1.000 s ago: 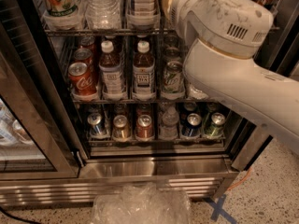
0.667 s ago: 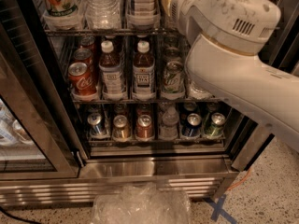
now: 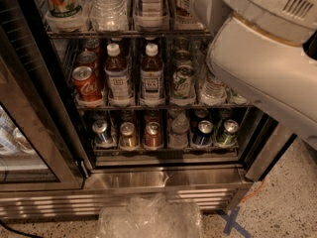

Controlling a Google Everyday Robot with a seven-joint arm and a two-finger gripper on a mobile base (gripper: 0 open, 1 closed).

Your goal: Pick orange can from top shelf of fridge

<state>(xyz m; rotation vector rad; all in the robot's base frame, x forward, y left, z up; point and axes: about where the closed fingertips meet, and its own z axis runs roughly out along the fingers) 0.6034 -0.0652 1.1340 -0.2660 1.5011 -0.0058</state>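
Observation:
The fridge stands open before me, with wire racks of drinks in a dark interior. The uppermost rack in view holds clear water bottles and a green-labelled bottle, with their tops cut off by the frame edge. The orange can does not show. My white arm reaches from the right up into the top of the fridge at that rack's right end. The gripper lies beyond the upper frame edge, out of view.
The middle rack holds a red Coca-Cola can, brown tea bottles and green cans. The bottom rack holds small cans. The glass door stands shut at left. Crumpled clear plastic and a blue tape cross lie on the floor.
The arm has moved up and to the right, and its far end has gone further past the top edge of the view. The drinks have not moved.

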